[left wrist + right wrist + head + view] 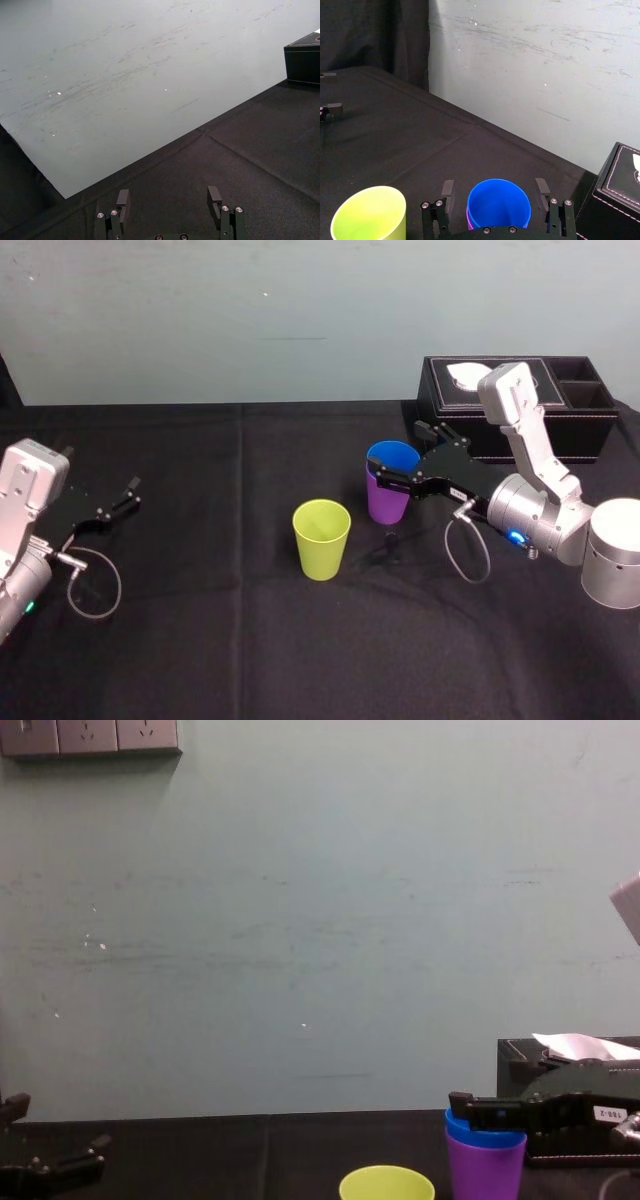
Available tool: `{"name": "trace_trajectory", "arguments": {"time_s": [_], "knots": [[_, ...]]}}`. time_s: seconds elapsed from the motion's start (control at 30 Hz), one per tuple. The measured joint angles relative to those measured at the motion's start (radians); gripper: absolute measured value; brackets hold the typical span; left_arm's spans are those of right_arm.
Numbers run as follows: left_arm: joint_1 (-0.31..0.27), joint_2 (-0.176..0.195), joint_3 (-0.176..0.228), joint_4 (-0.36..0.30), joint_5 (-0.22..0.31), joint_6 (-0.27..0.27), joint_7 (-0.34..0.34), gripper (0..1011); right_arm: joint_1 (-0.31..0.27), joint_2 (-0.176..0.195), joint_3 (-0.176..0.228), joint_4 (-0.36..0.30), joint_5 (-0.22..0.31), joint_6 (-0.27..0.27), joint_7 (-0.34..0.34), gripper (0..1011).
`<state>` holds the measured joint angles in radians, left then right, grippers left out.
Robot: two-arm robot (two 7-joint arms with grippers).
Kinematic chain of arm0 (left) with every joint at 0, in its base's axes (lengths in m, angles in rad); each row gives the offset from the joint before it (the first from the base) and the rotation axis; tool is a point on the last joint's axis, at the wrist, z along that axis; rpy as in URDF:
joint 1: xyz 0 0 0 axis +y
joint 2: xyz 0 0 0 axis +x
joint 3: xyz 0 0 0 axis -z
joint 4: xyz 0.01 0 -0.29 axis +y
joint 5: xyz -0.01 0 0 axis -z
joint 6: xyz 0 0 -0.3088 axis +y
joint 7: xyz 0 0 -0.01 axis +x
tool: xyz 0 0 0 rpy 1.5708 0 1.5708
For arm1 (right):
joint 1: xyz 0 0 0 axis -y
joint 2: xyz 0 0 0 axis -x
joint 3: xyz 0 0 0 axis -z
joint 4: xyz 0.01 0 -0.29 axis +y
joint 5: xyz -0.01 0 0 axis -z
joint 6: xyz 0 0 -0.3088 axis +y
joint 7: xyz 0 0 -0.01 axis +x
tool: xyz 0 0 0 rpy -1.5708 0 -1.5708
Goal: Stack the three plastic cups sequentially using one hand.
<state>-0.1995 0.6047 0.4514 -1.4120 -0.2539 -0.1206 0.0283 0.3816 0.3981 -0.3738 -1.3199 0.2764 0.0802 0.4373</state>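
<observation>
A blue cup [393, 453] sits nested inside a purple cup [385, 505] just right of the table's middle. My right gripper [400, 458] straddles the blue rim. In the right wrist view its fingers [447, 192] stand slightly apart from the blue cup [498, 205] on both sides, so it is open. Standing alone to the left of the pair, a little nearer to me, is the yellow-green cup [321, 538], upright and mouth up. At the far left my left gripper [125, 495] is held above the table, open, with nothing between its fingers [122, 200].
A black tissue box [520, 405] stands at the back right, close behind the right arm. A black cloth [200, 620] covers the table, bare in front. A pale wall rises behind the table.
</observation>
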Motion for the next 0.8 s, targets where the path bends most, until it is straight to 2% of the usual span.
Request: {"name": "trace_trajectory", "arguments": {"time_s": [0.47,0.6,0.8], "knots": [[0.0,0.0,0.0,0.0,0.0,0.0,0.0,1010,-0.006,0.002,0.003,-0.008,0.003,-0.003,0.001,1004],[0.0,0.0,0.0,0.0,0.0,0.0,0.0,1010,-0.043,0.021,0.021,-0.054,0.02,-0.02,0.008,1004],[0.0,0.0,0.0,0.0,0.0,0.0,0.0,1010,-0.127,0.069,0.053,-0.142,0.066,-0.042,0.038,1004]]}}
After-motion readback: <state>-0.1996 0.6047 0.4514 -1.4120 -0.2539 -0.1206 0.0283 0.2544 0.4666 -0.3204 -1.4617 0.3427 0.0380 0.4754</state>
